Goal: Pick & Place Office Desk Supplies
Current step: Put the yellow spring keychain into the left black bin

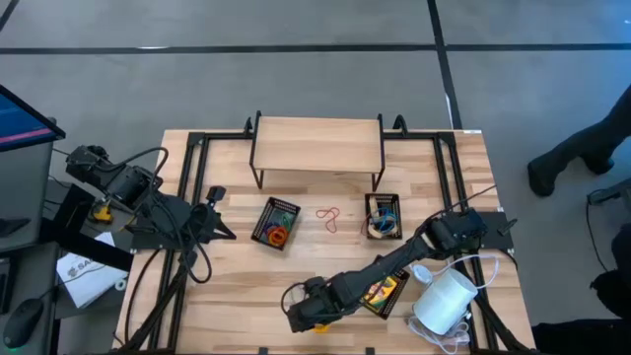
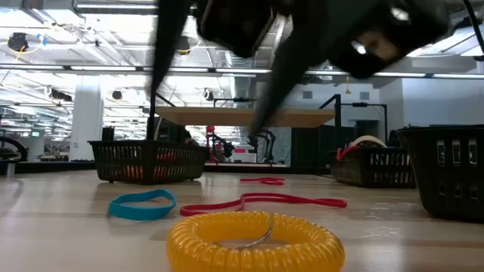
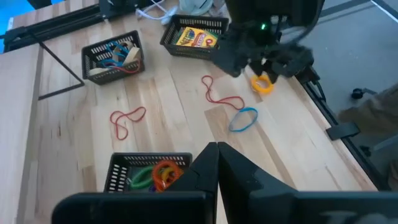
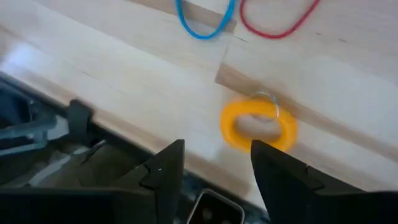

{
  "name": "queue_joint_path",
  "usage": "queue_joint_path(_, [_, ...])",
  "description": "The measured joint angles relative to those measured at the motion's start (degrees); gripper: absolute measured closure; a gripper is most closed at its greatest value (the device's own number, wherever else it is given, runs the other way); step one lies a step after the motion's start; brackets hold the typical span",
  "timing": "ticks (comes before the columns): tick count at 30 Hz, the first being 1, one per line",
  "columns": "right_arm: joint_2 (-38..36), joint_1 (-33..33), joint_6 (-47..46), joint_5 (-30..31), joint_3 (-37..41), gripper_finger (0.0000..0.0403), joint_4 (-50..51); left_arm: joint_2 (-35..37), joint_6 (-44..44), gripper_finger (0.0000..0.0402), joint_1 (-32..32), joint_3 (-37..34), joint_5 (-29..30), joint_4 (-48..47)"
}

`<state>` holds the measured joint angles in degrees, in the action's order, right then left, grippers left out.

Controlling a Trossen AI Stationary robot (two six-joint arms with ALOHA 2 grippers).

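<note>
Fingers of our right gripper (image 4: 214, 171) are standing partly open, hovering just short of the yellow coil loop (image 4: 258, 126) lying flat on the counter (image 4: 124, 68) near its front edge; our shut left gripper (image 3: 214, 163) is waiting well apart.

Sitting on the tabletop (image 1: 227, 296): black mesh trays (image 1: 277, 224), a wooden riser shelf (image 1: 317, 145), and a white cylinder (image 1: 444, 301) with its cord.

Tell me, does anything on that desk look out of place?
Yes: several loops lie loose on the wood instead of in the mesh trays: a yellow coil, a blue loop and red loops.
</note>
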<state>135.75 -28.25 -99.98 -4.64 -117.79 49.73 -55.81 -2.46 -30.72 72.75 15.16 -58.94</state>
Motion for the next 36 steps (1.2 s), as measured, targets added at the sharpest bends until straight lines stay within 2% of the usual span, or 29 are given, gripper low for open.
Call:
queue_joint_path(8, [5.1, 0.1, -2.5, -2.2, -3.1, 0.022, 6.0, 0.0, 0.2, 0.0401, 0.0, 0.0, 0.0, -0.1])
queue_joint_path(16, [6.3, 0.4, -1.8, -3.7, -3.1, 0.023, 12.6, 0.0, 0.7, 0.04, 0.0, 0.0, 0.0, -0.2])
queue_joint_path(19, [7.4, 0.4, -1.5, -5.7, -3.2, 0.0262, 12.3, 0.0, 0.7, 0.04, 0.0, 0.0, 0.0, -0.2])
queue_joint_path(26, [9.0, 0.3, 0.5, -8.3, -3.2, 0.038, 5.9, 0.0, 0.7, 0.0401, 0.0, 0.0, 0.0, -0.2])
queue_joint_path(28, [8.6, 0.8, 2.2, -8.7, -3.9, 0.039, 5.0, 0.0, 0.8, 0.0401, 0.0, 0.0, 0.0, 0.0])
queue_joint_path(30, [8.4, 1.7, 3.6, -6.8, -5.8, 0.0392, 5.1, 0.3, 1.5, 0.04, 0.0, 0.0, 0.0, 1.1])
queue_joint_path(36, [4.7, 6.2, 10.5, 10.5, -14.5, 0.0398, 5.3, 3.7, 2.0, 0.04, 0.0, 0.0, 0.0, 9.7])
